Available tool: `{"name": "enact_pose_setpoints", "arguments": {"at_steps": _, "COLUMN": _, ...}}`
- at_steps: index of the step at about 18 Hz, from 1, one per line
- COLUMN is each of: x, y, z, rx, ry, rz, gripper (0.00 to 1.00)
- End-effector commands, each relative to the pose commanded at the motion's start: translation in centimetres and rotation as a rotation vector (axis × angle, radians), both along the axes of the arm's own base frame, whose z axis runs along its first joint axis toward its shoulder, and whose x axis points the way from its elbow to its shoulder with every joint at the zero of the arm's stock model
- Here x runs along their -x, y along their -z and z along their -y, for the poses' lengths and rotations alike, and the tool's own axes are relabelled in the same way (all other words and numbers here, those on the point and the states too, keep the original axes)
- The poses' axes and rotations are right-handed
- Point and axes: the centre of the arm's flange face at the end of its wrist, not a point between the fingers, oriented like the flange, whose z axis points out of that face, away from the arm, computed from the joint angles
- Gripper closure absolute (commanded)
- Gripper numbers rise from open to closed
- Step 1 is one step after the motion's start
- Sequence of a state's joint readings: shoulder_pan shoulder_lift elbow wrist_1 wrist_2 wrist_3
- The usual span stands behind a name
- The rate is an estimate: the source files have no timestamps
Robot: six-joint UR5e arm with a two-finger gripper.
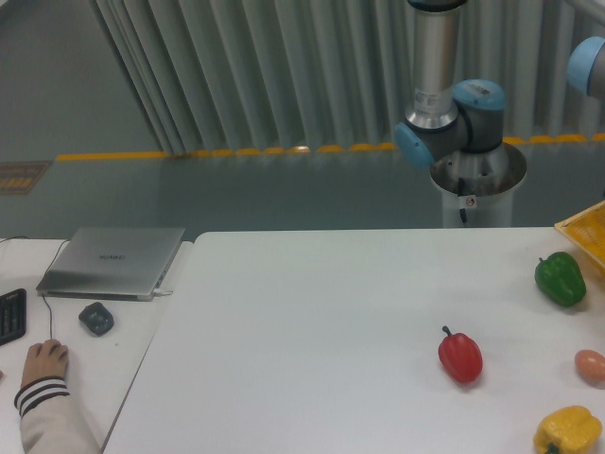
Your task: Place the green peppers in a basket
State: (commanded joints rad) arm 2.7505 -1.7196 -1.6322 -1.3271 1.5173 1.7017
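Your green pepper sits on the white counter near its right edge, and the thing to notice is how close it already is to the basket: only a yellow-orange corner of the basket shows at the right border, just beyond and to the right of the pepper, with a thin strip of counter between them. You cannot see the gripper at all here; only the arm's grey column and blue joints stand behind the counter, back and to the left of the pepper, so whether the gripper is spread or pressed together cannot be told. The pepper looks roughly upright, stem end toward the top. From the arm's base you would likely reach forward and rightward to it, then carry it a short way further right. The red pepper lies nearer the camera and left of the green one, the yellow pepper well in front of it; leave both.
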Motion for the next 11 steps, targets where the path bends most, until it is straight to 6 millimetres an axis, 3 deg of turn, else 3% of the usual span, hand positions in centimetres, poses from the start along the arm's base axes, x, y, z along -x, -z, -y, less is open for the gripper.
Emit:
{"name": "enact_pose_setpoints", "arguments": {"at_steps": 2, "x": -0.2, "y": 0.0, "z": -0.6, "rx": -0.033, "ry": -0.13, "rz": 0.017, "gripper": 0.0}}
{"name": "enact_pose_setpoints", "arguments": {"at_steps": 4, "x": -0.9, "y": 0.3, "z": -2.5, "rx": -0.049, "ry": -0.211, "rz": 0.033, "gripper": 0.0}}
{"name": "enact_pose_setpoints", "arguments": {"at_steps": 7, "x": -1.7, "y": 0.6, "z": -5.1, "rx": -0.064, "ry": -0.221, "rz": 0.0, "gripper": 0.0}}
{"name": "enact_pose_setpoints", "arguments": {"at_steps": 8, "x": -2.1, "y": 0.7, "z": -5.4, "rx": -0.056, "ry": -0.218, "rz": -0.001, "gripper": 0.0}}
{"name": "enact_pose_setpoints", "arguments": {"at_steps": 11, "x": -4.4, "y": 3.6, "z": -4.5, "rx": 0.036, "ry": -0.219, "rz": 0.012, "gripper": 0.0}}
